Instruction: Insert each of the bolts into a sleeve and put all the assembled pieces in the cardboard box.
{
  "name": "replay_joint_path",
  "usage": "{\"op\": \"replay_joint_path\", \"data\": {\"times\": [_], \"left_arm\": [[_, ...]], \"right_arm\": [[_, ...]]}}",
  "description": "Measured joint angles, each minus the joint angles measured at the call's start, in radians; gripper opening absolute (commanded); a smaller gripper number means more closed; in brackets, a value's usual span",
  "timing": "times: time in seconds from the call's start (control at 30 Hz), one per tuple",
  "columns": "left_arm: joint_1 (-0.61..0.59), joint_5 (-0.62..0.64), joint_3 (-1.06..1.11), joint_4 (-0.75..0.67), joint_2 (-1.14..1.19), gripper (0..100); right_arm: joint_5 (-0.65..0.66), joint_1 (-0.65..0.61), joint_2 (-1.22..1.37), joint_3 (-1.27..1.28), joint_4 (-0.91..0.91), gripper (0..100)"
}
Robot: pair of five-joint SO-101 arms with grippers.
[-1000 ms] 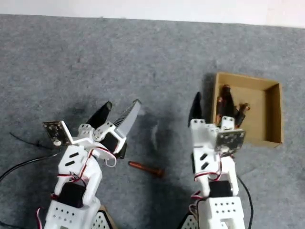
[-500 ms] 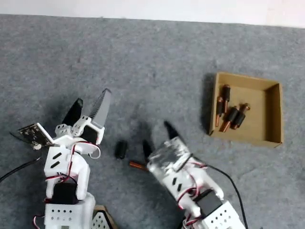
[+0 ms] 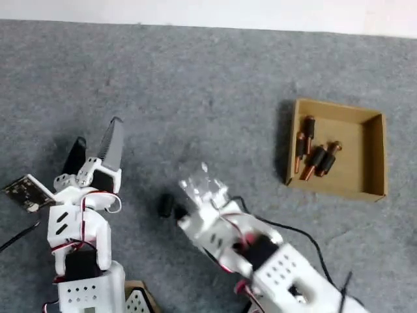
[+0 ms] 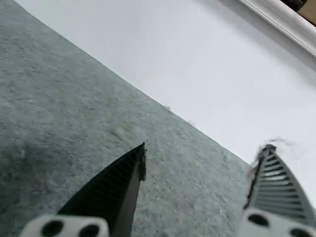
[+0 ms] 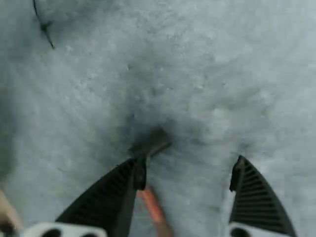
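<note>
Grey mat (image 3: pixel 195 85) carries everything, and over it we see the big change: the right arm has swung away from the cardboard box (image 3: pixel 374 153) to the middle of the mat, while the left arm has drawn back toward its own side. The right gripper (image 5: pixel 190 170) now hangs close over the one loose bolt (image 5: pixel 154 210) we can see, its jaws spread wide with nothing held. The left gripper (image 3: pixel 98 134) is likewise wide and empty, well apart from the parts. Finished pieces (image 3: pixel 316 156) lie inside the box, uncovered now that the right arm has left. The black sleeve (image 3: pixel 166 205), which the left gripper hid a second ago, lies bare just beside the bolt. We judge one last pair remains, and the right arm is setting up to take its bolt
</note>
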Motion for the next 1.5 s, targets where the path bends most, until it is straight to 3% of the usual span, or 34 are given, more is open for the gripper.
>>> {"op": "replay_joint_path", "data": {"times": [0.17, 0.47, 0.7, 0.93, 1.4, 1.5], "left_arm": [[-0.040, 0.000, 0.000, 0.000, 0.000, 33], [-0.052, 0.000, 0.000, 0.000, 0.000, 33], [-0.052, 0.000, 0.000, 0.000, 0.000, 33], [-0.052, 0.000, 0.000, 0.000, 0.000, 33], [-0.052, 0.000, 0.000, 0.000, 0.000, 33], [-0.052, 0.000, 0.000, 0.000, 0.000, 33]], "right_arm": [[-0.230, -0.041, 0.390, -0.207, -0.023, 25.2], [-0.361, -0.046, 0.911, -0.514, -0.031, 25.2], [-0.397, -0.048, 0.959, -0.559, -0.029, 24.3], [-0.397, -0.034, 0.961, -0.562, 0.008, 5.3], [-0.396, -0.034, 0.962, -0.597, 0.138, 0.5], [-0.330, -0.018, 0.957, -0.621, 0.198, 0.5]]}}
